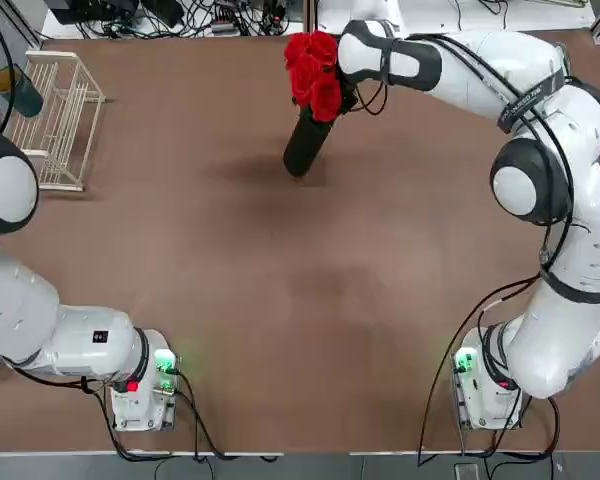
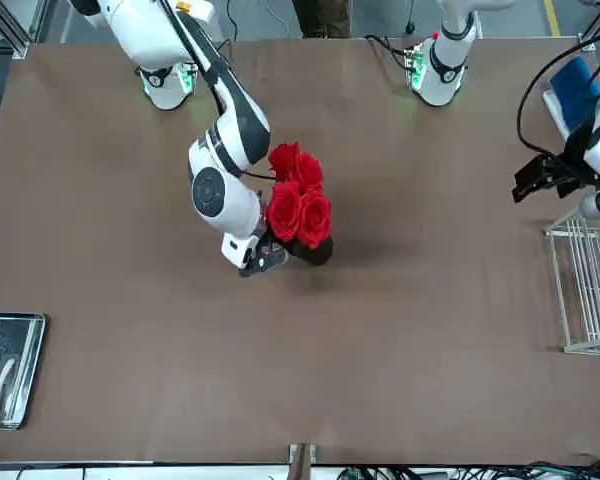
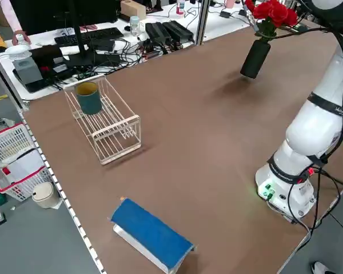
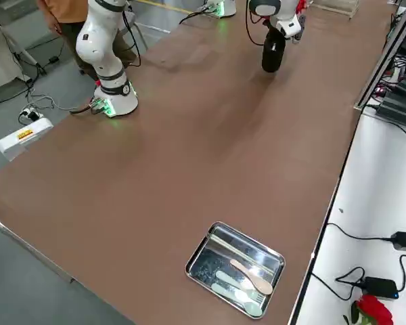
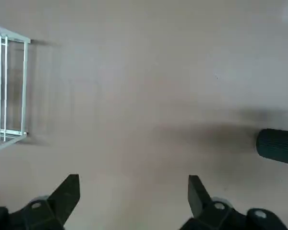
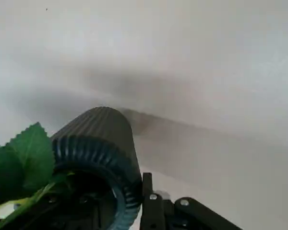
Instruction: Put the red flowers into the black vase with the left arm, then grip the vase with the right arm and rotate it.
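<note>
Two task steps show progress: red flowers [image 1: 314,73] already sit in the black vase [image 1: 307,146], upper centre of the overhead frame. Right gripper [image 2: 264,254] has clamped the vase. Left gripper [image 5: 133,196], spread and empty, hovers over the bare brown table [image 1: 280,300]. Rotation appears unfinished. Wire rack [image 1: 60,118] at upper left; cables beyond

One black vase [image 1: 307,146], one wire rack [image 1: 62,118], two arms
</note>
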Robot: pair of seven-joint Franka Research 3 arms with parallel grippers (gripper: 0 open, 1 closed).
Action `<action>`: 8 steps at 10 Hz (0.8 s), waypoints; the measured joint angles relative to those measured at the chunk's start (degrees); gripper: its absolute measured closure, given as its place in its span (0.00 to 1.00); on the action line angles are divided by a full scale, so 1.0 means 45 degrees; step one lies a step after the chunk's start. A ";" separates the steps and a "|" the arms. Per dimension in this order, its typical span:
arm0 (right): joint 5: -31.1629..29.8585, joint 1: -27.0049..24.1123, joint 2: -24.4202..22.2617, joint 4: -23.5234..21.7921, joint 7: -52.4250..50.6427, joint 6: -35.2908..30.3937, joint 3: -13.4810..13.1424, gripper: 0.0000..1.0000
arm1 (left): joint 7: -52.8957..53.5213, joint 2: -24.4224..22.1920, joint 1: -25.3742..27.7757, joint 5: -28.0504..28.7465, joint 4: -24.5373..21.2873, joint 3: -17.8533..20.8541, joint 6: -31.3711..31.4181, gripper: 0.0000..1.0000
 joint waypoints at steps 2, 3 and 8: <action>-0.1855 -0.0009 -0.0016 0.0546 -0.0318 -0.0842 -0.0007 0.80 | 0.0000 -0.0005 0.0002 0.0000 0.0031 -0.0016 -0.0016 0.00; -0.2612 -0.0025 -0.0025 0.0818 -0.0917 -0.1122 -0.0013 0.80 | 0.0000 -0.0005 -0.0002 0.0000 0.0030 -0.0061 -0.0021 0.00; -0.4613 -0.0123 -0.0031 0.1140 -0.6797 -0.1120 -0.0046 0.80 | -0.0006 -0.0263 -0.0077 0.0690 0.0054 -0.0138 -0.0058 0.00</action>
